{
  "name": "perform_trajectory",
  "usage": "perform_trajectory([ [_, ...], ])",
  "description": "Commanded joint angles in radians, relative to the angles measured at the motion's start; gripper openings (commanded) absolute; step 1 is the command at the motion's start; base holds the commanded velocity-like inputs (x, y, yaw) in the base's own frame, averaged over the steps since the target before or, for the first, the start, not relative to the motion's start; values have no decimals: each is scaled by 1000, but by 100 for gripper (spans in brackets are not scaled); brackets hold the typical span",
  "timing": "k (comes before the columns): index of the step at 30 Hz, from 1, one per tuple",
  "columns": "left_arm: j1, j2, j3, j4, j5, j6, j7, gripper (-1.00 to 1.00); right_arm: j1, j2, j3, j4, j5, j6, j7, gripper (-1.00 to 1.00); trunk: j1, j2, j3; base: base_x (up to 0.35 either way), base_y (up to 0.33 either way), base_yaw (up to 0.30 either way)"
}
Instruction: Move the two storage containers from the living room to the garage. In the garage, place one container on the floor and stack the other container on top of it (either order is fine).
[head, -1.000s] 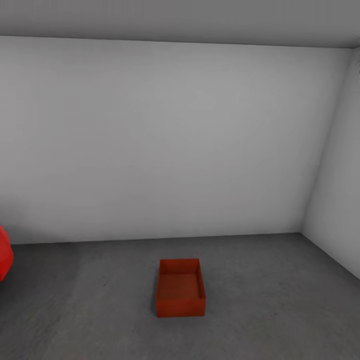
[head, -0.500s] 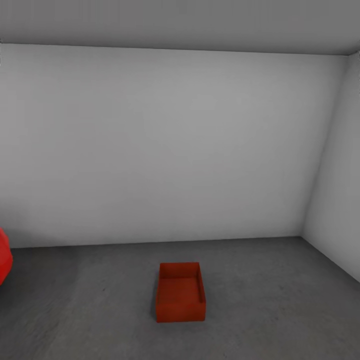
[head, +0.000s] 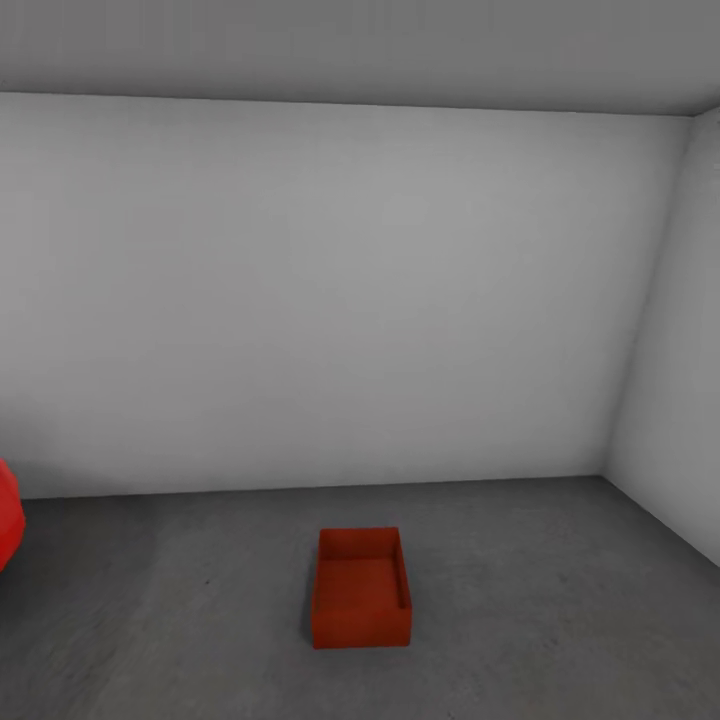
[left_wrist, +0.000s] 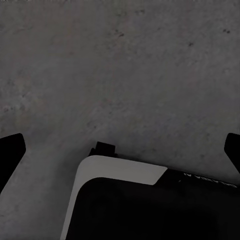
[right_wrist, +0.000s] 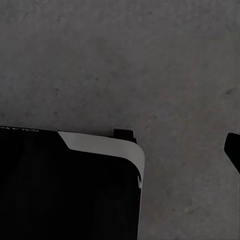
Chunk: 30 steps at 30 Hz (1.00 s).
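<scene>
One storage container (head: 360, 590), orange-red, rectangular and lidless, sits flat on the dark grey floor (head: 540, 620) of the garage. In the head view it lies at roughly 6 o'clock, low in the frame and close to centre, with its open top facing up and its interior empty. Its long axis runs away from the camera toward the back wall (head: 340, 290). It stands well apart from that wall and from the side wall (head: 670, 370) at 3 o'clock. Nothing touches it.

At 8 o'clock, against the frame edge, a rounded red portion of the car (head: 8, 515) is visible, well apart from the container.

In the left wrist view, the left pincer (left_wrist: 120, 150) is spread wide: a dark fingertip (left_wrist: 10, 152) shows at one side edge and another at the opposite edge, with bare concrete-like floor between them. A black and white section of the robot base (left_wrist: 145, 205) lies below it.

In the right wrist view, one dark fingertip (right_wrist: 233, 150) of the right pincer shows at the frame edge above bare floor; whether that pincer is spread or pressed together cannot be told. A black and white base panel (right_wrist: 70, 190) occupies the adjoining corner.
</scene>
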Motion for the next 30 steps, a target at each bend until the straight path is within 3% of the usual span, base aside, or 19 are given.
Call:
perform_trajectory([
  [1, -1, 0, -8, 1, 8, -3, 1, 100, -1, 1, 9, 3, -8, -5, 1, 100, 0, -1, -1, 0, 0, 0],
  [15, -1, 0, -8, 1, 8, -3, 1, 100, -1, 5, 15, 3, -11, -14, -8, 100, 0, -1, -1, 0, 0, -14],
  [30, -1, 0, -7, 0, 8, -3, 1, 100, -1, -1, 7, 3, -20, -13, -7, 100, 0, -1, -1, 0, 0, -263],
])
